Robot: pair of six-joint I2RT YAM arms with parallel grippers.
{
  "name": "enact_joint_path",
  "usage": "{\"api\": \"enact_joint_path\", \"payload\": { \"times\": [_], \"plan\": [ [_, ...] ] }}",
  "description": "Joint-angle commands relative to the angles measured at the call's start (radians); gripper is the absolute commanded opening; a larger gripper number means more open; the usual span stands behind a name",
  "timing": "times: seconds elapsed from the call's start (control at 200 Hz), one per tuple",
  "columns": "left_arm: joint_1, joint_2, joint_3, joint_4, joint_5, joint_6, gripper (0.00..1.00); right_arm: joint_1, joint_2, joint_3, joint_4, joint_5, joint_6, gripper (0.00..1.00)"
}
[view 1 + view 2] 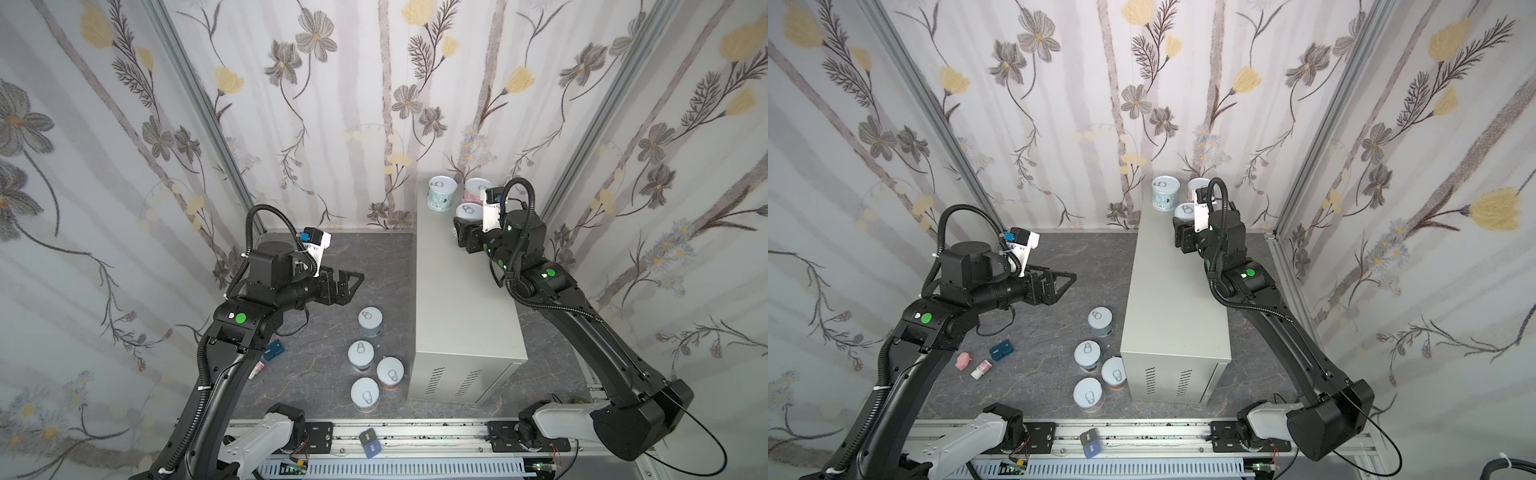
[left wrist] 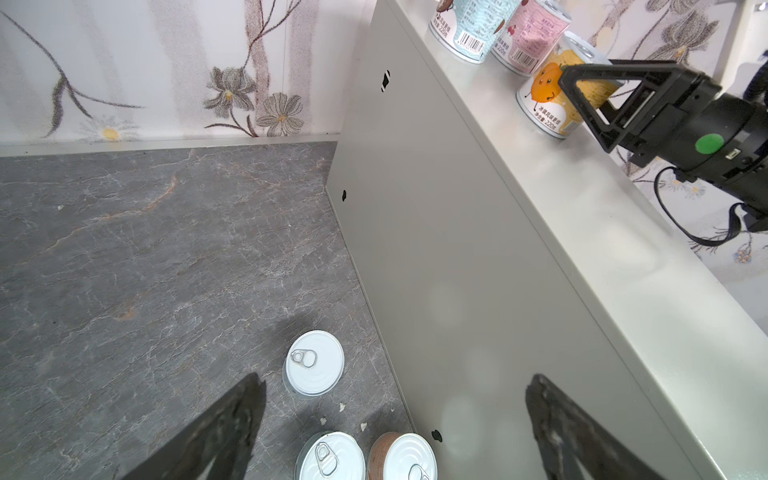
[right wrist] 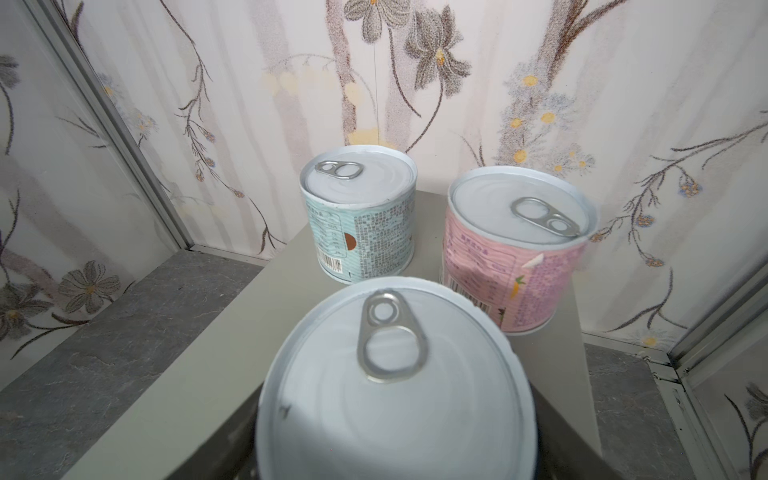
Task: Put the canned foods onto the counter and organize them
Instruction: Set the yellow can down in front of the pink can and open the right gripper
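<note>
Orange can [image 3: 386, 386] near pink can [image 3: 515, 257]

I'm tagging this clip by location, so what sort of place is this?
Probably a staged robot test cell, not a real kitchen: flower-print wall panels enclose it, two robot arms sit on an aluminium rail, and a grey metal box stands in as the counter for cans.
</note>
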Motion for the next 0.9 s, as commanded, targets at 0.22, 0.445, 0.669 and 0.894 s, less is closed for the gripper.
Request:
{"api": "enact_joint_path", "payload": {
  "times": [0.22,0.445,0.669,0.894],
  "plan": [
    [0.001,-0.005,-0.007,0.028,0.018,-0.027,1.0,-0.089,-0.109,-0.13,0.108,-0.116,-0.021,0.74],
    [0.001,-0.008,-0.023,0.048,0.018,-0.047,1.0,-0.11,-0.038,-0.071,0.121,-0.156,-0.03,0.73],
    [0.001,-0.007,-0.023,0.043,0.007,-0.049,1.0,-0.135,0.032,-0.012,0.131,-0.178,-0.029,0.73],
    [0.001,0.002,-0.011,0.036,0.008,-0.056,1.0,-0.202,-0.01,0.014,0.128,-0.275,0.038,1.0]
  ]
}}
